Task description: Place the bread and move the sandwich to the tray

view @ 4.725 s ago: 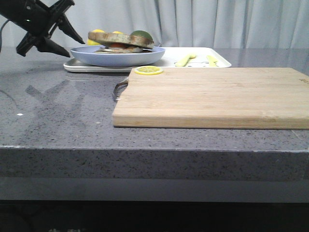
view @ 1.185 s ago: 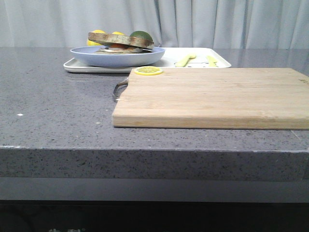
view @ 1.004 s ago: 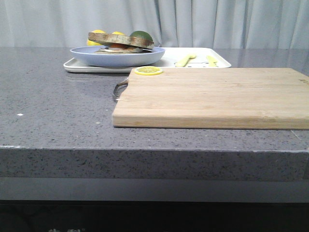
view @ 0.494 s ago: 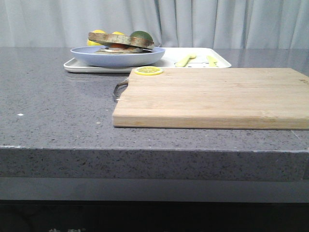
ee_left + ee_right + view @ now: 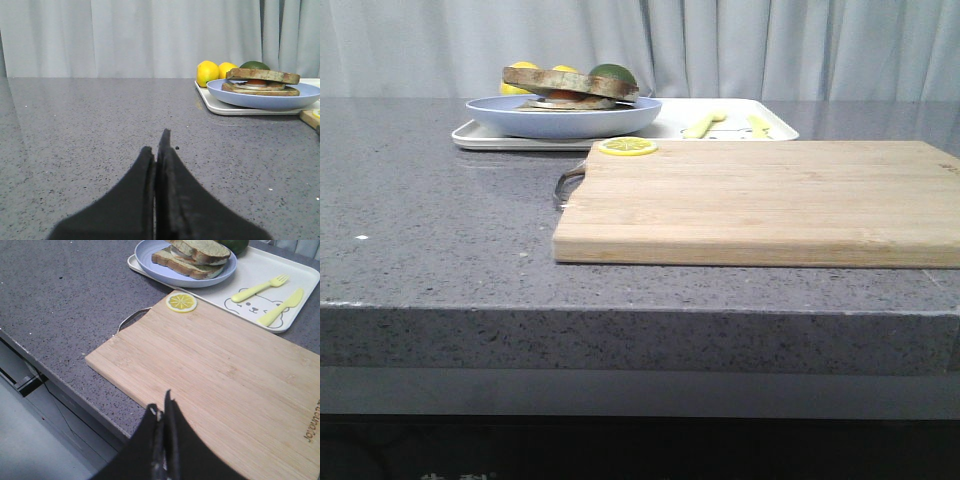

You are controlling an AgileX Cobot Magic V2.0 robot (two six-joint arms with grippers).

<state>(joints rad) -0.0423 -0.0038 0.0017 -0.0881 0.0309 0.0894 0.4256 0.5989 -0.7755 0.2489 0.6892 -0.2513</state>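
The sandwich (image 5: 570, 84) lies on a round light-blue plate (image 5: 560, 118), which stands on the left end of the white tray (image 5: 720, 132) at the back. The bread (image 5: 205, 247) is its top slice, with white and orange filling under it. Neither gripper shows in the front view. My left gripper (image 5: 156, 140) is shut and empty over bare grey counter, well short of the sandwich (image 5: 261, 82) and the tray (image 5: 220, 106). Also shut and empty, my right gripper (image 5: 160, 400) hangs over the near edge of the wooden cutting board (image 5: 220, 370), far from the sandwich (image 5: 192, 260) and tray (image 5: 300, 275).
A lemon slice (image 5: 627, 147) lies on the cutting board's (image 5: 770, 200) far left corner, and a metal handle (image 5: 567, 185) sticks out of its left end. A yellow fork (image 5: 255, 286) and knife (image 5: 282, 306) lie on the tray. Lemons (image 5: 207, 72) and an avocado (image 5: 254, 65) sit behind the plate.
The left arm, which stood open at the front view's upper left near the plate, has left that view. Nothing has moved over the last second.
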